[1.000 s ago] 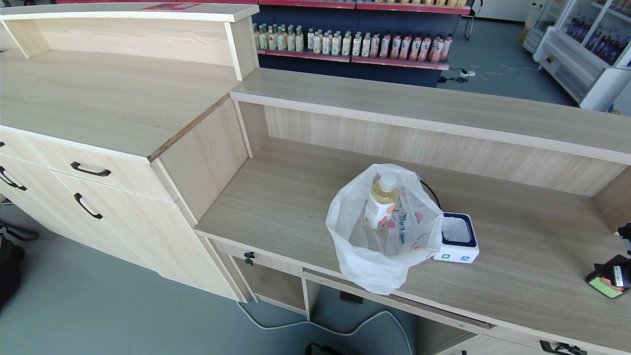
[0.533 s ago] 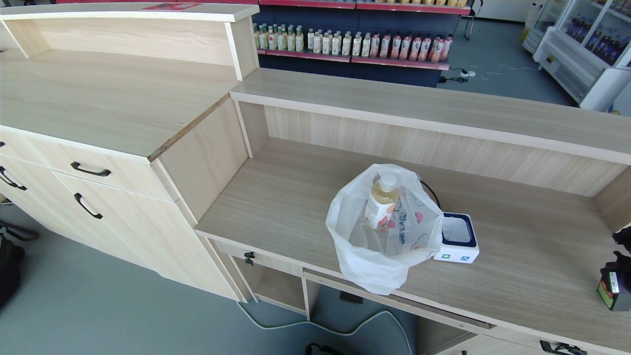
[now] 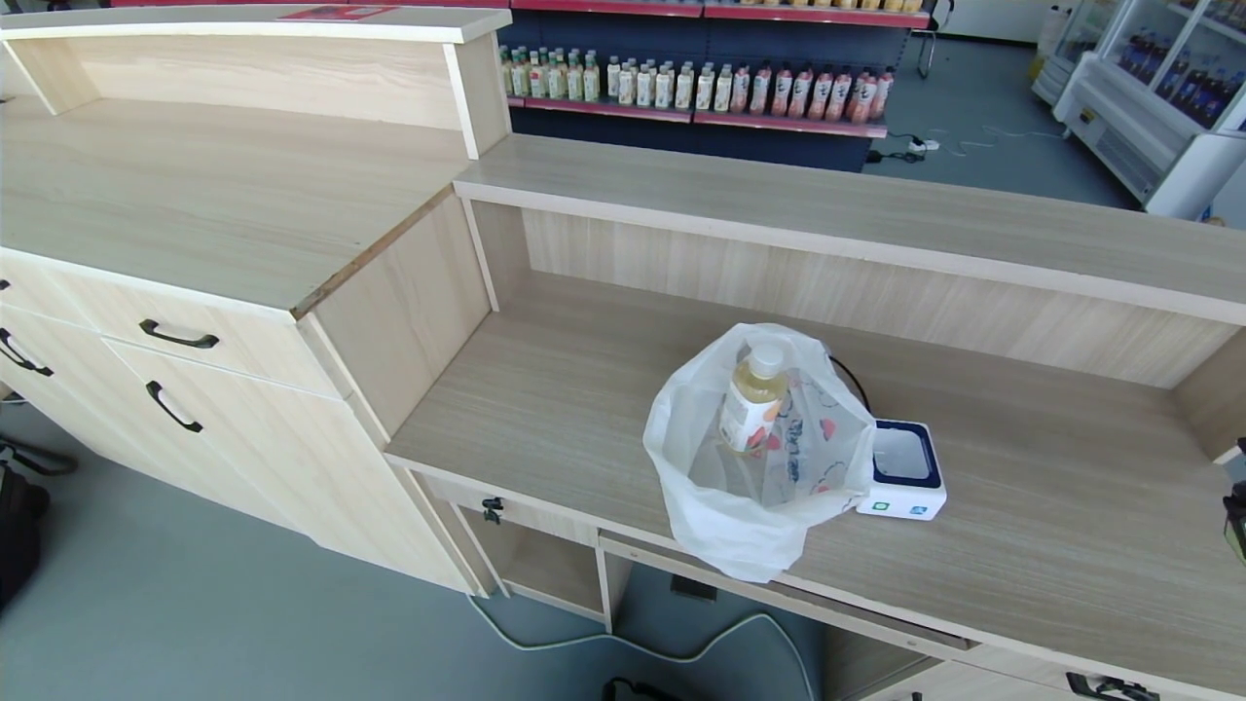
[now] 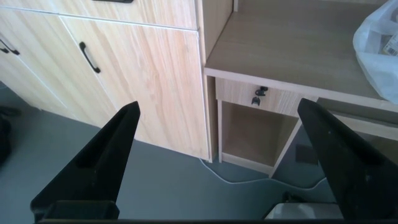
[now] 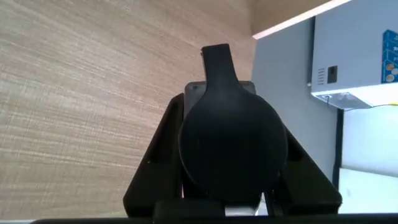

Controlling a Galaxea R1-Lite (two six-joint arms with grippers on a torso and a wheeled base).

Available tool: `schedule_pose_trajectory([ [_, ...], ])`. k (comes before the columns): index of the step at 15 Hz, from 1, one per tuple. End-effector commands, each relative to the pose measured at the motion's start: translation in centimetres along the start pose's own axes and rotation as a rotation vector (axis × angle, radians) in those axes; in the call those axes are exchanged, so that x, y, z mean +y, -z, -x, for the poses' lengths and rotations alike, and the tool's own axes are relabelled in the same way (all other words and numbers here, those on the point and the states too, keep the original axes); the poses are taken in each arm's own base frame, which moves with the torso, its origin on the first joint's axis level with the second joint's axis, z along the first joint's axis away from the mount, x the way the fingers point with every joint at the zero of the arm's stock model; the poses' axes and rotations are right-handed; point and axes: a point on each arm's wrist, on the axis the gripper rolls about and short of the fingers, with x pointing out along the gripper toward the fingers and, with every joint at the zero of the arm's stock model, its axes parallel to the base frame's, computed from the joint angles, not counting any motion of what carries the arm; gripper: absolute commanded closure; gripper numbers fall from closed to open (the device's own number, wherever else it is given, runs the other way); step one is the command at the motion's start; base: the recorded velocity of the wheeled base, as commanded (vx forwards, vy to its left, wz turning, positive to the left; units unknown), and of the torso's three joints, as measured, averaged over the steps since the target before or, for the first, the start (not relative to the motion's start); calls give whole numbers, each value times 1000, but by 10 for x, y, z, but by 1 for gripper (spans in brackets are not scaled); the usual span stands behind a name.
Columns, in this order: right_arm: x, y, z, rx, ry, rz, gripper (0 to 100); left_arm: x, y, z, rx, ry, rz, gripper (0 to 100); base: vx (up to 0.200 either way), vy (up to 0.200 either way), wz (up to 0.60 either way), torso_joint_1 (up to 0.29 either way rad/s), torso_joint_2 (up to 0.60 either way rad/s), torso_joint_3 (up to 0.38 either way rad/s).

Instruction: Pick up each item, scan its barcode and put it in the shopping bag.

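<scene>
Over on the left, the left gripper (image 4: 217, 104) hangs above the floor in front of the light wooden cabinet (image 4: 143, 74), jaws spread wide, nothing between them. Mid-bench now, on the pale wood-grain bench (image 3: 1051, 487): the white translucent plastic shopping bag (image 3: 720, 526), mouth up, with a pale yellow drink bottle with a white cap (image 3: 754, 399) standing inside. Snug against the bag's right side sits the small white box scanner with a dark-rimmed window (image 3: 905, 472), window facing up. Far right, the right gripper (image 5: 233, 171) has its jaws clamped on a dark round-faced item (image 5: 233, 134); its long axis I can't tell. Here's the crux: scanner and bag both lie to the left of that held item, well apart across bare bench, so this looks like the right arm's move. A second ago the item's green face and barcode label showed at the head view's right edge, then it turned upright; now only a sliver shows there.
</scene>
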Motion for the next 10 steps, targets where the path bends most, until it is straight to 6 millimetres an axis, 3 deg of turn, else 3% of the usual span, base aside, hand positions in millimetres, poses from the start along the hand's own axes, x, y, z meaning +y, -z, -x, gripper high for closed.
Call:
schedule_pose_trajectory([
  [1, 0, -54, 129, -212, 0, 262, 100, 0, 0, 0, -1, 0, 0, 0, 0, 0, 0, 0, 0, 0],
  [3, 22, -74, 176, -383, -74, 480, 100, 0, 0, 0, -1, 0, 0, 0, 0, 0, 0, 0, 0, 0],
  [5, 47, -85, 206, -621, -223, 690, 100, 0, 0, 0, 0, -2, 0, 0, 0, 0, 0, 0, 0, 0],
  [7, 59, -84, 222, -746, -246, 943, 100, 0, 0, 0, -1, 0, 0, 0, 0, 0, 0, 0, 0, 0],
  [10, 70, -86, 230, -906, -206, 1258, 100, 0, 0, 0, -1, 0, 0, 0, 0, 0, 0, 0, 0, 0],
])
